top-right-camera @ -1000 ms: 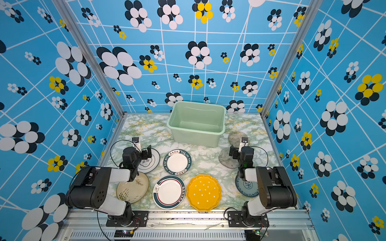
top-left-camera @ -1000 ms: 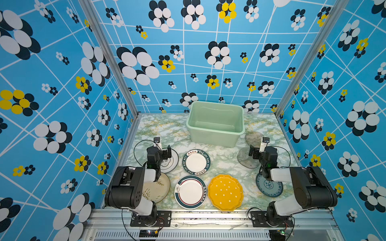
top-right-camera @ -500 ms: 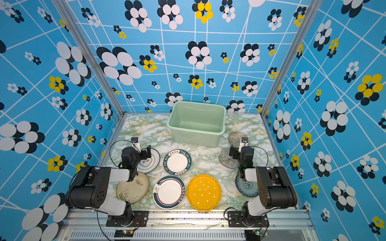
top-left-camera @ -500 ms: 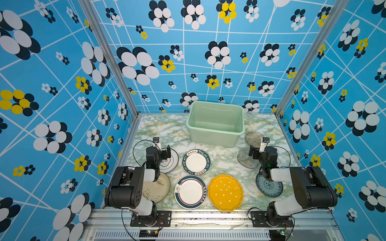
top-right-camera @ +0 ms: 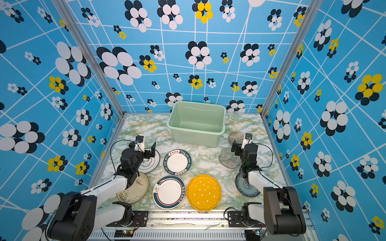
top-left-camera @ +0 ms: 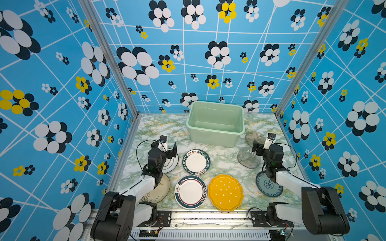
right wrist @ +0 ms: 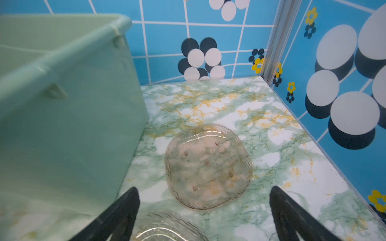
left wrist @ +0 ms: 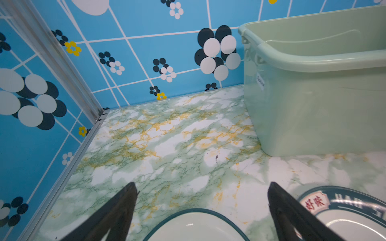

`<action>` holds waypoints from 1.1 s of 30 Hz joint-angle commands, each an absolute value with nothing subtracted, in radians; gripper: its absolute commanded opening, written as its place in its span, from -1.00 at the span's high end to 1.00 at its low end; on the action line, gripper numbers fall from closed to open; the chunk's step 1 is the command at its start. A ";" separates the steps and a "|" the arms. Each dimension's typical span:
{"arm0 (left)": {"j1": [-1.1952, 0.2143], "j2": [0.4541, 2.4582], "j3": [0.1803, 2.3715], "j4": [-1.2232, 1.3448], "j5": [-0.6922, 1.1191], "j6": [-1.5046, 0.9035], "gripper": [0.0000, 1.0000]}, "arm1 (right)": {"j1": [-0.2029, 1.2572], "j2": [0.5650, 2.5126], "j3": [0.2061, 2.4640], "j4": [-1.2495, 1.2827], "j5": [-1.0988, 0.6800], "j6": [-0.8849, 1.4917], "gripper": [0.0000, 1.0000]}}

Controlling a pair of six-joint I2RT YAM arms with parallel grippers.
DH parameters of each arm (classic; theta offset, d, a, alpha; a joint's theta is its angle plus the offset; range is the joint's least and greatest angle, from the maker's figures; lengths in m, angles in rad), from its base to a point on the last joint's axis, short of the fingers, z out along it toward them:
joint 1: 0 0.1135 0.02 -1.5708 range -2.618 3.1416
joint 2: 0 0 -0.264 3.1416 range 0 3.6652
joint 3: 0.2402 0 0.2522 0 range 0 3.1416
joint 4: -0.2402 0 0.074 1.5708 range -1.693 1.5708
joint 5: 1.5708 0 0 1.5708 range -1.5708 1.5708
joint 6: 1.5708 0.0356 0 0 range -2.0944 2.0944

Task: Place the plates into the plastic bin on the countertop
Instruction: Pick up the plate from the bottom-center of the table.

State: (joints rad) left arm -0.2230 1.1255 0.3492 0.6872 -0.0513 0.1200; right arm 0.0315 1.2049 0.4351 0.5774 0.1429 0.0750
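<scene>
Mint-green plastic bin (top-left-camera: 213, 138) upper centre, lettered plate (top-left-camera: 196, 161) below.
I read "HAO SHI HAO WEI" on its rim; left gripper (left wrist: 202, 185), right gripper (right wrist: 203, 189) fingers apart.

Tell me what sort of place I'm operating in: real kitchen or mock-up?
Likely a staged robot test cell, not a kitchen: blue flower-print walls box in a marble-look countertop, an aluminium rail runs along the front, and a plastic bin stands empty at the back.
</scene>
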 commanded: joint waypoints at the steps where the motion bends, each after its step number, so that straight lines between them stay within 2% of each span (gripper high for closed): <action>1: -0.322 0.951 0.476 0.326 -0.161 0.131 -0.98 | 0.038 1.031 0.597 0.164 0.092 0.385 -0.99; 3: -0.374 0.870 0.653 -0.022 -0.450 -0.211 -0.98 | 0.035 0.941 0.738 -0.233 0.164 0.671 -0.99; 5: -0.377 0.828 0.827 -0.417 -0.642 -0.506 -0.98 | 0.034 0.885 0.779 -0.332 0.069 0.663 -0.99; 6: -0.376 0.819 0.895 -0.575 -0.677 -0.608 -0.99 | 0.034 0.865 0.784 -0.340 -0.003 0.658 -0.99; 7: -0.367 0.810 0.938 -0.668 -0.639 -0.631 -0.99 | 0.034 0.853 0.792 -0.365 -0.048 0.677 -0.98; 11: -0.259 0.811 0.967 -0.698 -0.324 -0.636 -0.99 | 0.034 0.853 0.883 -0.609 -0.178 0.690 -0.88; 13: -0.155 0.843 0.965 -0.717 -0.104 -0.701 -0.99 | 0.034 0.847 0.913 -0.744 -0.194 0.671 -0.93; 16: -0.026 0.885 0.905 -0.752 0.093 -0.879 -0.98 | 0.035 0.837 0.912 -0.900 -0.258 0.635 -0.98; 18: 0.047 0.884 0.821 -0.619 0.305 -0.874 -0.97 | 0.037 0.823 0.880 -0.971 -0.299 0.617 -0.98; 19: 0.052 0.869 0.790 -0.585 0.322 -0.885 -0.80 | 0.037 0.818 0.867 -0.991 -0.328 0.611 -0.97; 20: 0.051 0.848 0.762 -0.551 0.331 -0.893 -0.74 | 0.037 0.814 0.844 -1.005 -0.369 0.605 -0.97; 26: -0.011 0.846 0.794 -0.626 0.368 -0.858 -0.87 | 0.057 0.779 0.701 -1.027 -0.502 0.578 -0.89; 31: -0.252 0.963 0.917 -0.799 0.333 -0.727 -0.86 | 0.107 0.811 0.584 -0.967 -0.567 0.577 -0.79; 33: -0.368 1.010 0.954 -0.856 0.301 -0.700 -0.86 | 0.180 0.823 0.550 -0.921 -0.549 0.595 -0.77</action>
State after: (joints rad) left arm -0.2600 0.9653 0.9016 -0.7204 0.3130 -0.7803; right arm 0.1200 0.8124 0.5850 -0.9596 -0.5083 0.5949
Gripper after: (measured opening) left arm 0.931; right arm 0.889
